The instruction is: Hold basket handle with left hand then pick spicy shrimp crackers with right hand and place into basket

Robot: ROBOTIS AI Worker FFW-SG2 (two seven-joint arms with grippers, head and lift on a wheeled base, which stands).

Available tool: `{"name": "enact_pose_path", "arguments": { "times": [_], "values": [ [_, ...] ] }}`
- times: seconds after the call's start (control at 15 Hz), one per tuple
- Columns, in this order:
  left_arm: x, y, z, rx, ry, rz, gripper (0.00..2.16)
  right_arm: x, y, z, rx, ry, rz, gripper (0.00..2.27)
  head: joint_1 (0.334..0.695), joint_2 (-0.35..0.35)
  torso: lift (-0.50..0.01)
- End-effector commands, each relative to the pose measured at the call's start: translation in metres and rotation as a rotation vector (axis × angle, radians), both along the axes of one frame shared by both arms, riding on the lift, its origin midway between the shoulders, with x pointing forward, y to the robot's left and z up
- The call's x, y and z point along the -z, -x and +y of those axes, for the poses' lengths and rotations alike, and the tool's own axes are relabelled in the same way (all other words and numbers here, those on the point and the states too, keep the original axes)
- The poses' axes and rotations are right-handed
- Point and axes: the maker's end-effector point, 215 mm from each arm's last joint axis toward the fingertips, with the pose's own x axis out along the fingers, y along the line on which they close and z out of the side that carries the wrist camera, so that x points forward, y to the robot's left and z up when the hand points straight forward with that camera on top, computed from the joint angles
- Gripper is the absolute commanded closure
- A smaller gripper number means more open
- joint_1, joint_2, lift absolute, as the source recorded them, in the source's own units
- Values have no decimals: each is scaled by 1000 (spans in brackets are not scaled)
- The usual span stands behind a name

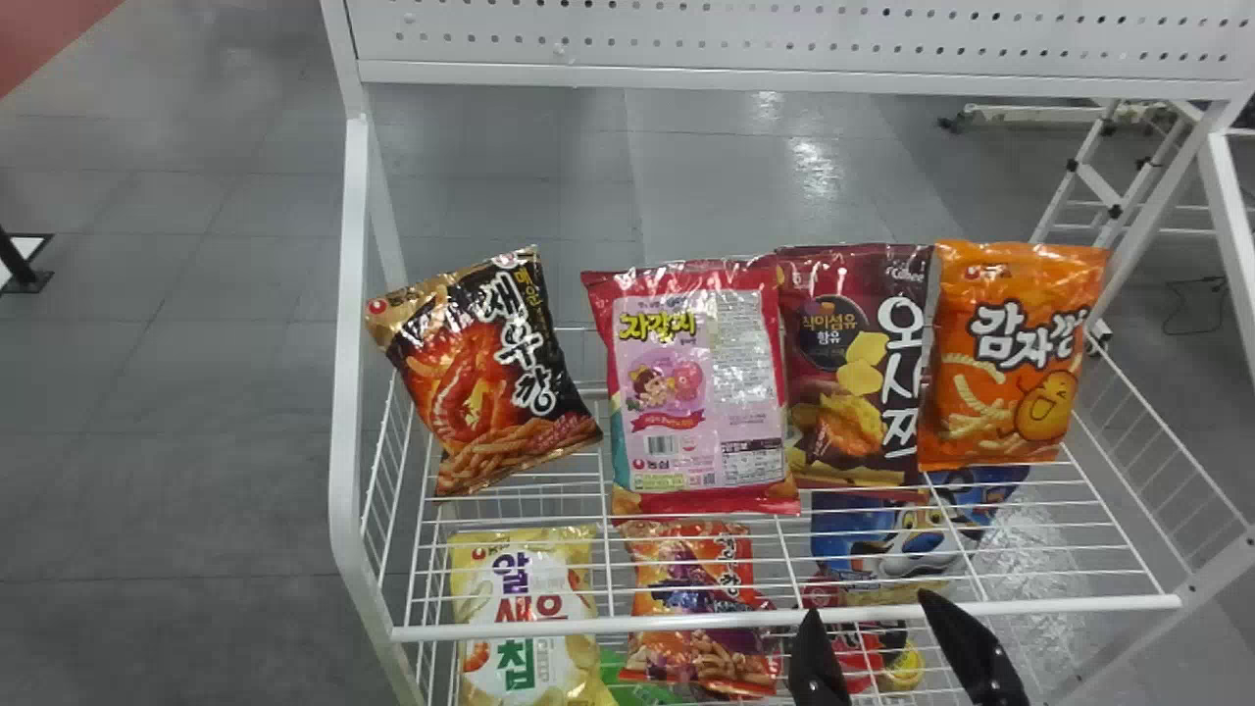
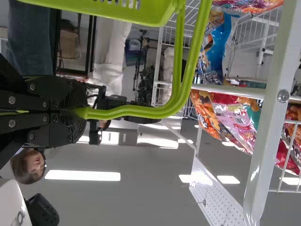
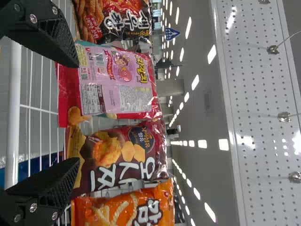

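- We judged the task partly done: the left end effector [image 2: 77,112] was clenched around the green handle [image 2: 141,112] of the basket [image 2: 99,9], which settled the holding part.
- The right end effector [image 1: 870,606] was released, its two fingers spread well apart at the near side of the wire shelf [image 1: 784,620], grasping nothing.
- Our spicy shrimp crackers [image 1: 480,373] stood tilted at the left end of the shelf, just beside the pink-and-red bag [image 1: 694,387]. The pick, the carry and the placing were all left to do.
- As for labels, the crackers' black and orange front had big white characters in a slanting column, smaller yellow ones beside them and a reddish shrimp picture (handy for telling it apart).
- The pink-and-red bag bore yellow lettering, a cartoon figure, a barcode and a panel of fine print; the maroon bag [image 1: 853,363] had large white characters running down it; the orange bag [image 1: 1010,353] at the right had white lettering over a grinning potato.
- We judged that the right end effector needed to go left, past the pink-and-red bag, without knocking it (the gap between the two looked narrow).
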Motion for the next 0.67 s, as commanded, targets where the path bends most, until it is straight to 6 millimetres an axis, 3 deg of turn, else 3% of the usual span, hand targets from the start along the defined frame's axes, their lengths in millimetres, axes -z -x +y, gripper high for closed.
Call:
{"name": "enact_pose_path", "arguments": {
  "times": [0.0,0.27,0.6],
  "values": [
    [-3,0,1,-3,12,-4,2148,-3,-23,24,-43,-11,39,110,695,-18,-10],
    [-3,1,2,-7,11,-2,2148,-18,-49,63,-112,-12,70,113,695,69,-10],
    [-3,0,4,-8,8,-4,2148,-28,-81,127,-213,32,141,113,695,185,-10]
  ]
}}
